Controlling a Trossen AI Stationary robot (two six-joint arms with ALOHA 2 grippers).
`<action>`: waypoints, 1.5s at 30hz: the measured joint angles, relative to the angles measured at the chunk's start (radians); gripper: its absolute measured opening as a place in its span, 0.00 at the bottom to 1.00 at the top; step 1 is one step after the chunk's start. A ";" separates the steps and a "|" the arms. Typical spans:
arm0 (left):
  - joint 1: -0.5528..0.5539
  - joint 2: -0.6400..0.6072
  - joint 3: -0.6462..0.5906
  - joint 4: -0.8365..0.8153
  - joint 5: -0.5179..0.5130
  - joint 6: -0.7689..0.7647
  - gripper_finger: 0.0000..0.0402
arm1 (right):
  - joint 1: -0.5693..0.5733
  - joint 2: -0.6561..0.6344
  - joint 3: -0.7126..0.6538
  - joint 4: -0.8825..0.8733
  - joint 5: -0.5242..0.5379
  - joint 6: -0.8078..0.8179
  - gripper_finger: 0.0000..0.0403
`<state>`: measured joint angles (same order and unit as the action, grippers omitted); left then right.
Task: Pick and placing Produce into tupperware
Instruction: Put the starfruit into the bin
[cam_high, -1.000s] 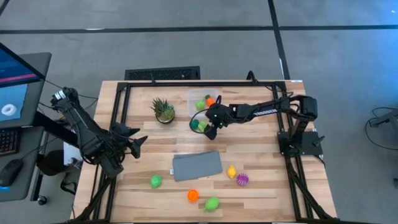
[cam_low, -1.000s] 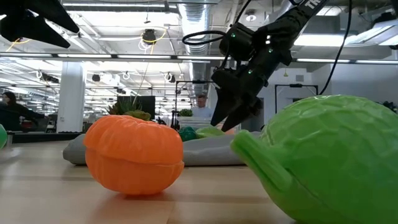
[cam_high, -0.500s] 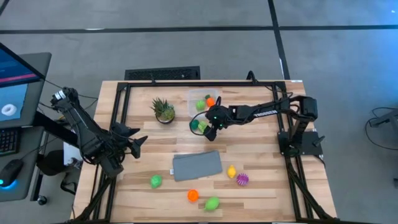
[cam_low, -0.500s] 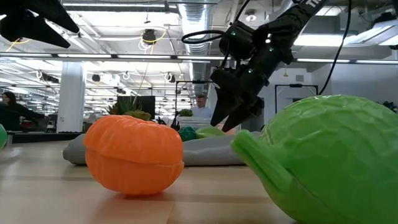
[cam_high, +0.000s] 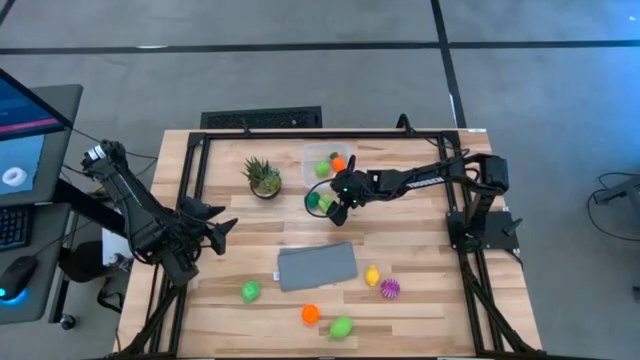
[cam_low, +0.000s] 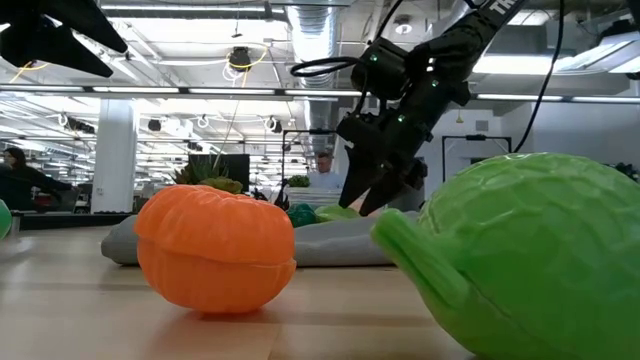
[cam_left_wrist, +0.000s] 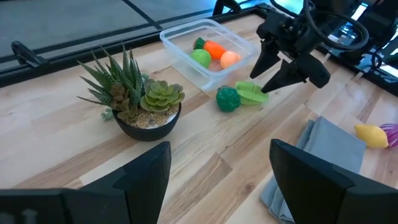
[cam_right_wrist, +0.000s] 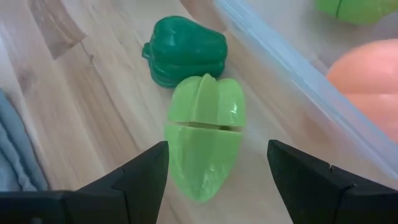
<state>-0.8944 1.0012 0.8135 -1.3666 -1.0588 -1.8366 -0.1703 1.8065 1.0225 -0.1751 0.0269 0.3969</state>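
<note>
right gripper (cam_high: 338, 207) hovers open and empty at frame centre over a light green fruit (cam_right_wrist: 205, 140), by the tub (cam_high: 312, 160). left gripper (cam_high: 222, 232) waits open, left.

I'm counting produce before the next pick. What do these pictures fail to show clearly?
- High view: the tupperware contents are too small to count; the right gripper covers part of the light green piece.
- Low view: the green toy and orange toy up close block the table behind.
- Left wrist view: the purple spiky toy is cut off.
</note>
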 joint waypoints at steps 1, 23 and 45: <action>0.000 0.000 0.000 0.000 0.000 0.000 0.66 | -0.001 0.000 0.000 0.000 0.000 0.005 0.74; 0.000 0.000 0.000 0.012 0.003 0.001 0.66 | 0.013 0.000 0.000 -0.022 0.026 0.020 0.74; 0.000 0.000 0.000 0.042 0.002 0.021 0.66 | 0.035 0.000 0.000 -0.018 0.054 0.023 0.70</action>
<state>-0.8943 1.0012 0.8135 -1.3248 -1.0573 -1.8156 -0.1354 1.8065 1.0222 -0.1936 0.0807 0.4194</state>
